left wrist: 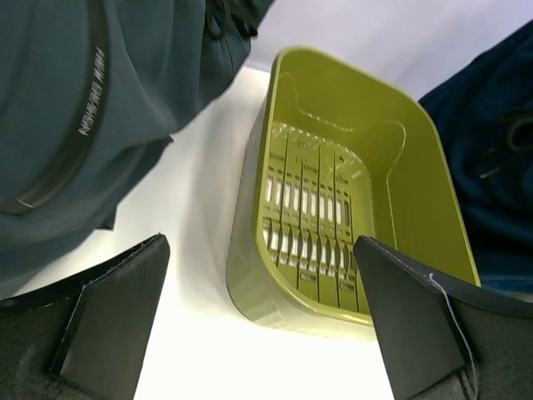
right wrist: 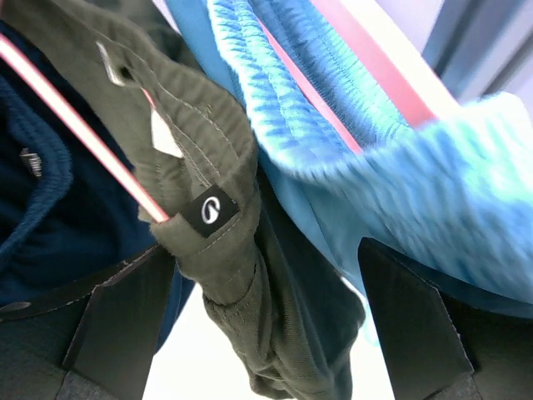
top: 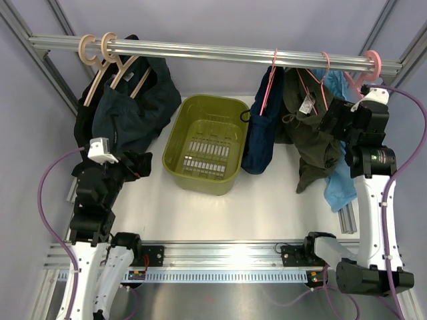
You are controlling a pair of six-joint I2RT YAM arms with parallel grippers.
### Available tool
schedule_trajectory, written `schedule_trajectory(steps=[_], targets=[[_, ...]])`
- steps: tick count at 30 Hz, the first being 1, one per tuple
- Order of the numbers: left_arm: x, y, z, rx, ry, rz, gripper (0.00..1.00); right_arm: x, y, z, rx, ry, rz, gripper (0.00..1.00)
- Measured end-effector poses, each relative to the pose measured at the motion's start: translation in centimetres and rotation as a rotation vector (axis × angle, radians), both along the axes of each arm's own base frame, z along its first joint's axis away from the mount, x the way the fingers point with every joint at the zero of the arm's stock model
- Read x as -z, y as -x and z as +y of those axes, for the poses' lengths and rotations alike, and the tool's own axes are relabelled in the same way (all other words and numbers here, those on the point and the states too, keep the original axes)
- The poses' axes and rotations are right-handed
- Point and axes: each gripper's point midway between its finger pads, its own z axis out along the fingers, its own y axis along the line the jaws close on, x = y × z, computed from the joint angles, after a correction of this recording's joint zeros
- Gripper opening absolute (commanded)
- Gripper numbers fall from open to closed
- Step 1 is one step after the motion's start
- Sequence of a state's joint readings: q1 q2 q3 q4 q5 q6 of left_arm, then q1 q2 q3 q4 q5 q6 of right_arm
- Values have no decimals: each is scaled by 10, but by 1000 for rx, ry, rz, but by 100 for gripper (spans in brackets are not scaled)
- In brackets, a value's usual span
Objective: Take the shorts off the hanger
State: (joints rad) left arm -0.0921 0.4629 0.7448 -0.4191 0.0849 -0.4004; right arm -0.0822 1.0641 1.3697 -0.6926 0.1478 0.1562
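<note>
I'm seeing the shorts [top: 259, 143] hanging as soft, matt navy cloth on the hanger [top: 269, 80], which is looking thin, smooth and pink. At frame centre the basket [top: 175, 137] is showing smooth olive plastic. The rail [top: 220, 52] along the top is gleaming like brushed metal, and the bench [top: 280, 203] is shining faintly white.

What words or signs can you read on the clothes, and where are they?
"NEW BALANCE", as best I can read: white letters on the dark band of the teal garment.
A white swirl sign, no letters: on the black label of the olive garment.
The hanging tag on that garment: too small to read.
</note>
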Motion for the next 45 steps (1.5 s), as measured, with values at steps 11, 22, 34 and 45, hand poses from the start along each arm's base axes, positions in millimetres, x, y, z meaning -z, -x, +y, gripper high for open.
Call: schedule_trajectory(steps=[11,22,34,45], targets=[[10,-4,-8,37,16,45,99,-45,47,56,-325,-1,-213,99],[8,-4,-14,71,30,46,99,-21,69,130,-923,40,-72,100],[2,-12,-25,113,78,68,99,-49,71,175,-1080,1,-82,96],[0,-14,-33,135,140,79,99,-73,-5,191,-708,-108,-178,82]])
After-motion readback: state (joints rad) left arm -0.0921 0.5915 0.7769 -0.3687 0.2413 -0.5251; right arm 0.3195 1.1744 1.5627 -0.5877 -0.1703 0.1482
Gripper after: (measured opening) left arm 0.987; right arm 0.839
